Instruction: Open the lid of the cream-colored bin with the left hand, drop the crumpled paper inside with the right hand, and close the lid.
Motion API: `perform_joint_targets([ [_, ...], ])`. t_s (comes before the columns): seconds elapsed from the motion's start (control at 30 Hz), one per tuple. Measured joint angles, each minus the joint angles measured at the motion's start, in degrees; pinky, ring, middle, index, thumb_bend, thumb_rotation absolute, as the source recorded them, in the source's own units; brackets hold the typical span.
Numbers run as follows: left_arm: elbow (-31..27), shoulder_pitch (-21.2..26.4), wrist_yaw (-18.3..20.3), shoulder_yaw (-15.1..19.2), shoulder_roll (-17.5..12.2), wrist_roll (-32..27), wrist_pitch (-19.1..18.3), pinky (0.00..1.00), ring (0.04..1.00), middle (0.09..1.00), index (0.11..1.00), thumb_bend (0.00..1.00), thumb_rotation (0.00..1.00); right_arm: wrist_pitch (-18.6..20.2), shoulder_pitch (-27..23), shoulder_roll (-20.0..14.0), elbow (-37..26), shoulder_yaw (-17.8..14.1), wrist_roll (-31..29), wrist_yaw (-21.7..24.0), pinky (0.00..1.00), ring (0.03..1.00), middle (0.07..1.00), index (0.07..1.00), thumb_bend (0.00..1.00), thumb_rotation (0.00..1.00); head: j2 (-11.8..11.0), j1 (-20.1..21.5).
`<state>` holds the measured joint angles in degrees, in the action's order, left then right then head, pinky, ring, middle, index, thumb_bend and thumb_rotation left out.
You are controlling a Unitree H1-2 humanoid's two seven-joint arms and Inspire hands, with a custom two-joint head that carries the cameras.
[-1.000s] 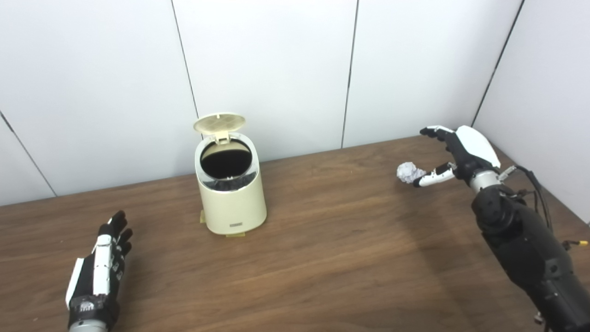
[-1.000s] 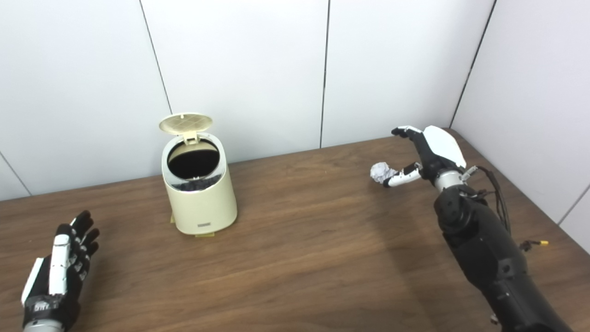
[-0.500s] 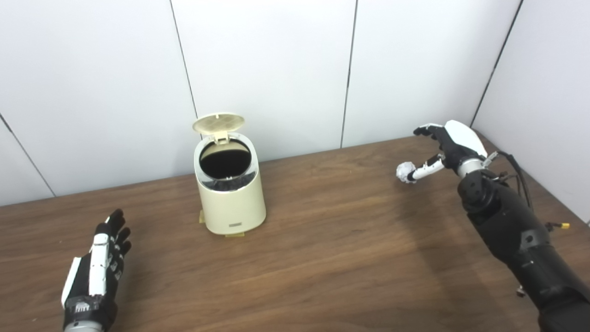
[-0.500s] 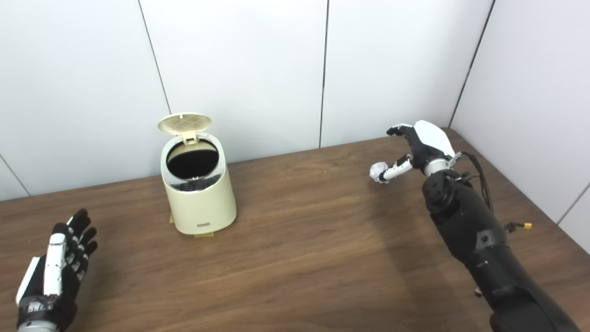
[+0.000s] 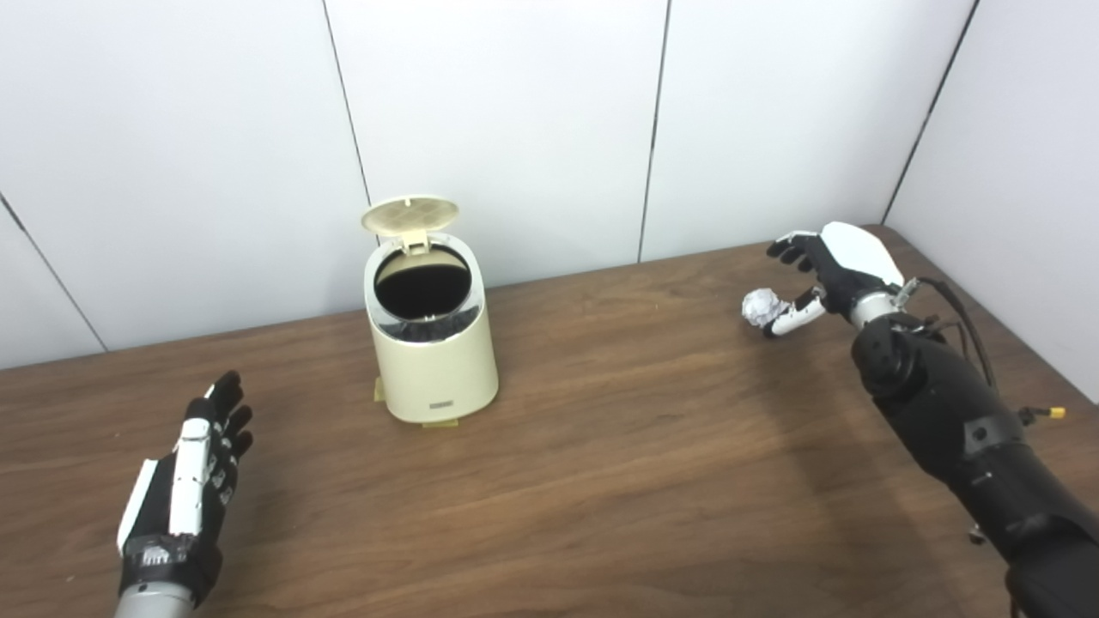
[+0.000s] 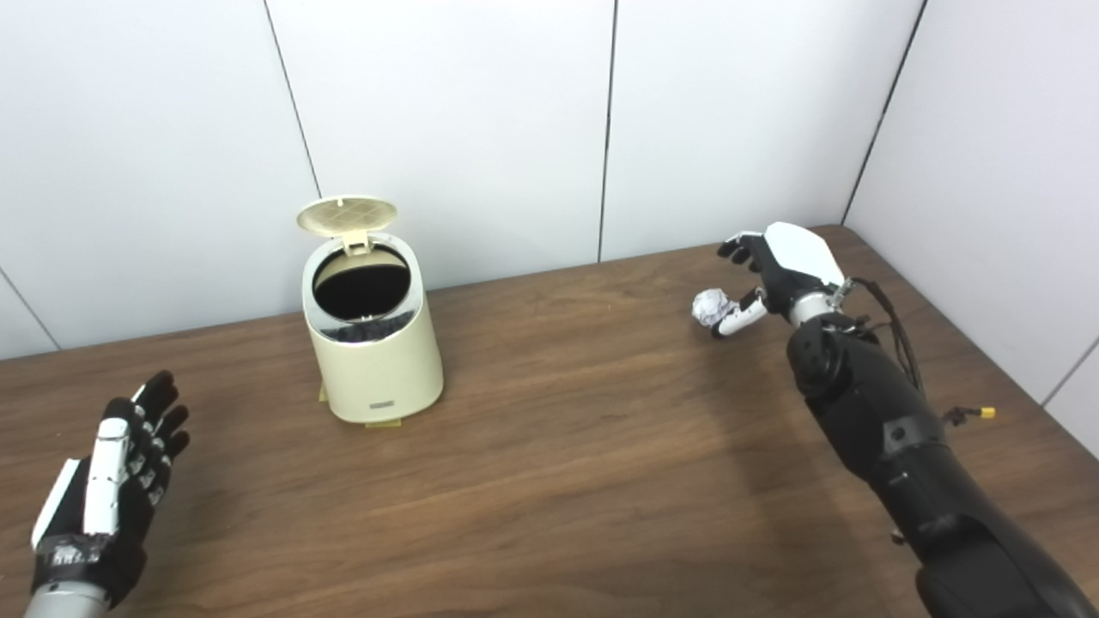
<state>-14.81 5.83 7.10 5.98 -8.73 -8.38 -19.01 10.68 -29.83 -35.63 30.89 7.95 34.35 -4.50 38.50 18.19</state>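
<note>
The cream-colored bin (image 5: 438, 369) stands at the back left of the table with its lid (image 5: 410, 215) tipped up and its dark inside showing. The crumpled paper (image 5: 759, 305) is a small white ball lying on the table at the far right. My right hand (image 5: 837, 266) is just right of the ball, open; its thumb reaches to the ball's side and its fingers arch above it. My left hand (image 5: 185, 468) is held open above the table near the front left, well apart from the bin and holding nothing.
The brown wooden table (image 5: 601, 463) ends at white wall panels behind the bin and along the right side. A cable with a yellow tip (image 5: 1052, 413) hangs off my right forearm near the table's right edge.
The camera has shifted slightly. My right hand has reached farther out and lower, closing in beside the paper ball. The ball, bin and left hand have stayed put.
</note>
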Motion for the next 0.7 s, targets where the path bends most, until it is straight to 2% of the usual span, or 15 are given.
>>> perform_joint_targets([
  [0.17, -0.45, 0.00, -0.01, -0.54, -0.30, 0.23, -1.14, 1.00, 0.989, 1.000, 1.000, 0.47, 0.95, -0.46, 0.00, -0.02, 0.25, 0.99, 0.69, 0.02, 0.62, 0.697, 0.717, 0.674, 0.90, 0.00, 0.09, -0.09],
  [0.5, -2.02, -0.07, 0.15, -1.11, -1.20, 0.45, -2.25, 0.99, 0.994, 1.000, 1.000, 0.45, 0.86, -4.28, -0.24, -1.08, 1.06, 3.45, 2.56, 0.13, 0.62, 0.695, 0.697, 0.666, 0.88, 0.00, 0.18, -0.26],
  [0.7, -3.53, -0.06, 0.23, -1.45, -1.33, 0.32, -2.56, 1.00, 0.992, 1.000, 1.000, 0.43, 0.85, -4.33, -0.75, -1.05, 1.42, 3.83, 3.65, 0.03, 0.63, 0.667, 0.664, 0.652, 0.89, 0.00, 0.18, -0.26],
])
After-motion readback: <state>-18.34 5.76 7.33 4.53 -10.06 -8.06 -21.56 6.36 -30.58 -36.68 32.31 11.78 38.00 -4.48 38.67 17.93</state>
